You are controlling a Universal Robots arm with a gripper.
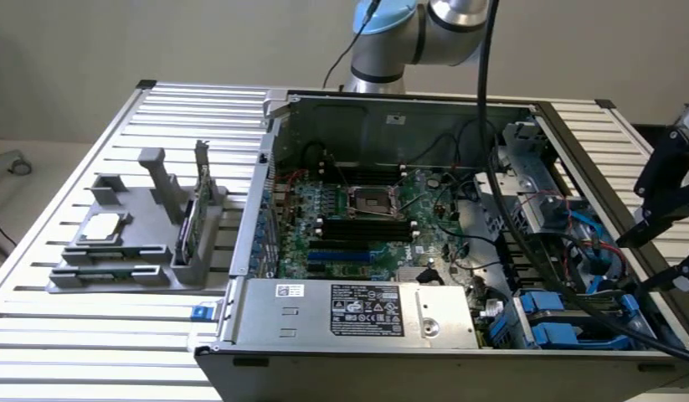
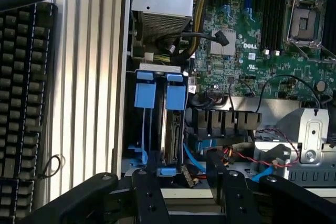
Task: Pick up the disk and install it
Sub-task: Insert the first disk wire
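An open computer case (image 1: 377, 368) is set on the slatted metal bench (image 1: 99, 335). Inside it a green motherboard (image 1: 356, 226) is laid flat, a grey power supply box (image 1: 356, 308) is mounted along the near wall, and a drive bay (image 2: 157, 67) is fitted in the corner at the exterior view's right. In the bay 2 blue carriers are stood on edge side by side. One carrier (image 2: 145, 94) is seen with only thin blue rails below its handle. The other is filled by the disk (image 2: 173, 132).

On the bench at the exterior view's left, a grey fixture (image 1: 70, 280) is placed, in which a small square processor chip (image 1: 102, 228) is laid flat and a thin green card (image 1: 187, 222) is stood on edge.

The hand (image 2: 186, 190) is held just outside the bay, its black fingers (image 2: 149, 192) spread wide with nothing gripped between them. The disk is seated in its slot just beyond the fingertips, apart from them.

The disk is shown edge-on: a silver-grey metal side, dotted along its length, capped by a blue plastic handle.
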